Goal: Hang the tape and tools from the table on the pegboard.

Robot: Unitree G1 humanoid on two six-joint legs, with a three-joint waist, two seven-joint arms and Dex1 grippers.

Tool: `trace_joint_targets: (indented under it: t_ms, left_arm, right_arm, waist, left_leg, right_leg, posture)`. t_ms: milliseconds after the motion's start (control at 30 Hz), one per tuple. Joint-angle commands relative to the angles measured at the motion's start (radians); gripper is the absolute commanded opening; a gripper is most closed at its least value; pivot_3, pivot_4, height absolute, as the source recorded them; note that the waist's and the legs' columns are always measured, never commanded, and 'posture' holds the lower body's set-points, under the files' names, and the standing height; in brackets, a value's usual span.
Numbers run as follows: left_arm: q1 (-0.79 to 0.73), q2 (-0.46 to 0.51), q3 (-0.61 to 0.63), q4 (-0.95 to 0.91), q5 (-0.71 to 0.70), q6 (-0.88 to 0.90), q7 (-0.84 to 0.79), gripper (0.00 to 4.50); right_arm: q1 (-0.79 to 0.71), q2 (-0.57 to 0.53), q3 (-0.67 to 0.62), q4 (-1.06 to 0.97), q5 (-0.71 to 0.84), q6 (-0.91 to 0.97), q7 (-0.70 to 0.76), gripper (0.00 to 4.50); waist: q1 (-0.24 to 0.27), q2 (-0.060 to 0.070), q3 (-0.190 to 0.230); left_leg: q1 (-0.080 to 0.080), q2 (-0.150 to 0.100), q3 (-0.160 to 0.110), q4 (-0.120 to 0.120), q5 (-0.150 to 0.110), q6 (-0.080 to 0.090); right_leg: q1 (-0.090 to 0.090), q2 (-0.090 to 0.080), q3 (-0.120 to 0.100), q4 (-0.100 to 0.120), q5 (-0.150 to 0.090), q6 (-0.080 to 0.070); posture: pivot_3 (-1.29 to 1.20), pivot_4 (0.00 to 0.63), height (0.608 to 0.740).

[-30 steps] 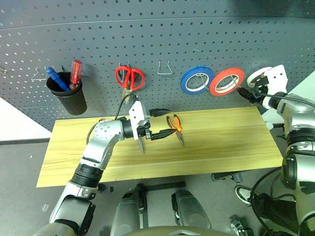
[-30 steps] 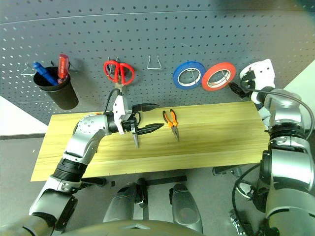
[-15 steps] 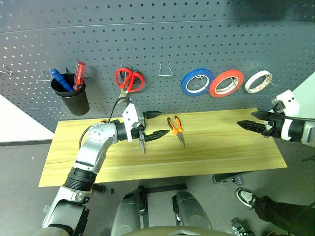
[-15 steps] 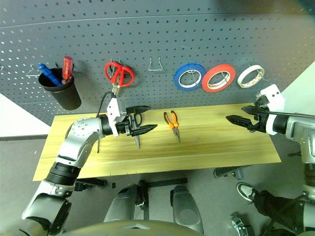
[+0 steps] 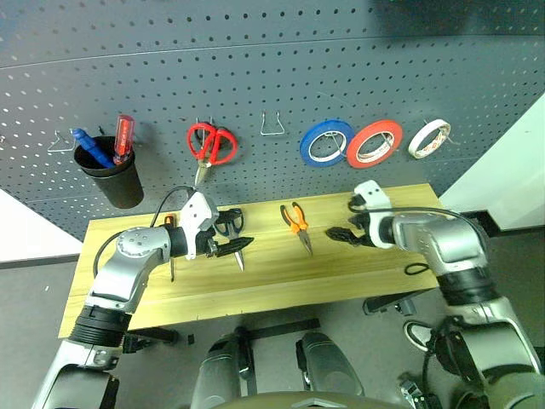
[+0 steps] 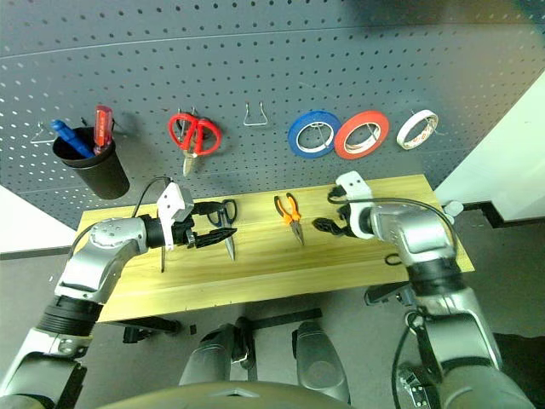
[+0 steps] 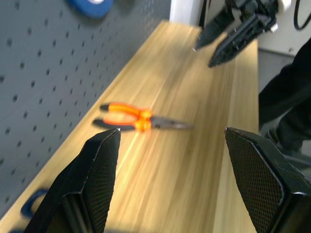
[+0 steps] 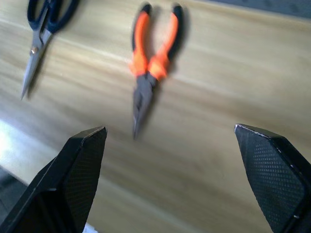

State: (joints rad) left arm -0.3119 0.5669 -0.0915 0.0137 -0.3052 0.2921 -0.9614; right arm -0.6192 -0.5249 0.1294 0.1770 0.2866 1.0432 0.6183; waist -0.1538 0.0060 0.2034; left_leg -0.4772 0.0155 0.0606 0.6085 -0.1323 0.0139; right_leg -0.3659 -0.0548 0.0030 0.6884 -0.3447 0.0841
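A: In the head view, the white tape (image 5: 428,137) hangs at upper right on the pegboard (image 5: 255,77), beside the red-orange roll (image 5: 374,142). The pliers (image 5: 295,223) lie mid-table (image 5: 281,281).

B: The right wrist view adds the dark-blue scissors (image 8: 46,19) at upper left. Both grippers?

A: The left gripper (image 5: 240,245) and right gripper (image 5: 335,233) both gape, grasping nothing.

B: Any readable writing?

A: Can't tell; too small.
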Motion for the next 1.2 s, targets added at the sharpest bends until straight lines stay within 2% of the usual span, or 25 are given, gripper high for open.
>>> trace_joint_targets:
  t_ms: [33, 267, 467, 900, 1200]
  left_arm:
    - [0.008, 0.019, 0.017, -0.011, 0.021, 0.022, 0.028, 3.62]
    - [-0.010, 0.014, -0.007, 0.016, 0.094, 0.018, 0.082, 3.62]
    - [0.006, 0.005, 0.003, -0.001, 0.087, 0.039, 0.096, 3.62]
    - [0.057, -0.011, 0.018, -0.050, 0.075, 0.055, 0.143, 3.62]
    - [0.094, 0.001, 0.019, -0.090, 0.079, 0.055, 0.155, 3.62]
  right_arm:
    - [-0.097, 0.033, 0.009, 0.087, -0.027, 0.022, -0.026, 4.37]
    - [-0.229, 0.136, 0.031, 0.278, -0.080, -0.020, -0.070, 4.37]
    - [-0.315, 0.215, 0.009, 0.414, -0.119, -0.097, -0.114, 4.37]
    - [-0.404, 0.304, 0.023, 0.670, -0.225, -0.285, -0.191, 4.37]
    - [-0.454, 0.361, 0.004, 0.825, -0.257, -0.336, -0.210, 4.37]
  waist:
    - [0.006, 0.000, 0.000]
    - [0.012, -0.004, 0.010]
    - [0.031, -0.010, 0.052]
    - [0.058, -0.014, 0.116]
    - [0.060, -0.018, 0.133]
  left_leg:
    - [0.000, 0.000, 0.000, -0.001, 0.000, 0.000]
    - [0.000, 0.000, 0.001, -0.005, 0.000, 0.000]
    - [0.000, 0.000, 0.007, -0.011, 0.000, 0.002]
    - [-0.003, 0.002, 0.017, -0.017, 0.001, 0.006]
    - [-0.003, 0.002, 0.022, -0.019, 0.000, 0.007]
  right_leg:
    - [0.000, 0.000, 0.000, 0.000, 0.000, 0.000]
    - [-0.003, -0.002, -0.001, 0.000, -0.002, -0.003]
    - [-0.009, -0.009, -0.002, -0.001, -0.001, -0.006]
    - [-0.016, -0.013, -0.005, -0.004, 0.001, -0.002]
    - [-0.019, -0.019, -0.011, -0.003, 0.001, -0.001]
  posture:
    - [-0.20, 0.185, 0.740]
    - [-0.14, 0.280, 0.740]
    - [-0.10, 0.344, 0.740]
    - [-0.05, 0.391, 0.740]
    - [-0.02, 0.401, 0.740]
